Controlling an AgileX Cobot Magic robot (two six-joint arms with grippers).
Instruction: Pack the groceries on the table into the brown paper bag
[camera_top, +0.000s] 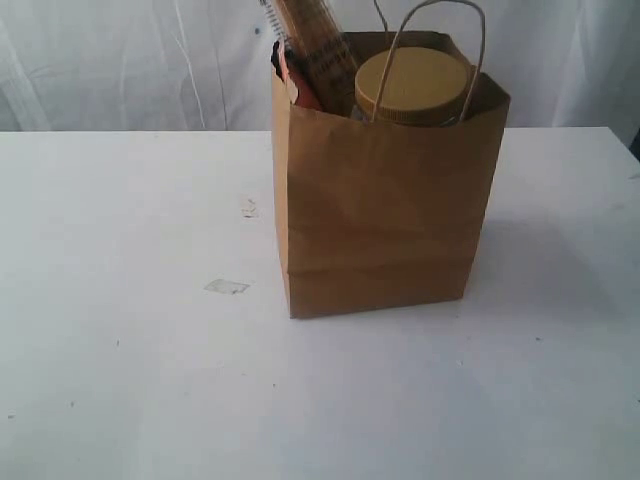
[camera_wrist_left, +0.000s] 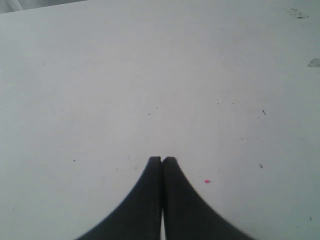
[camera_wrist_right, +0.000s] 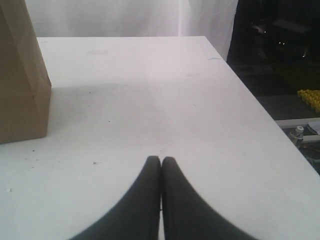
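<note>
exterior view: the bag (camera_top: 380, 220) stands on the desk (camera_top: 120, 380), jar (camera_top: 412, 88) and packet (camera_top: 318, 45) inside. left and right jaws are pressed together, empty.

- A white curtain (camera_top: 120, 60) hangs in soft folds just behind the table's far edge and fills the whole backdrop.
- The table (camera_top: 120, 380) is a broad, plain white top with a few small scuffs (camera_top: 226, 287) (one could be a scrap of clear tape, hard to say).
- The light is soft and even, and brightest where it glows through the cloth.
- Beyond one side edge of the table lies a dark space (camera_wrist_right: 270, 55), where a knobbly yellow lump (camera_wrist_right: 309, 97) and a pale ledge (camera_wrist_right: 300, 121) with blurred clutter show.
</note>
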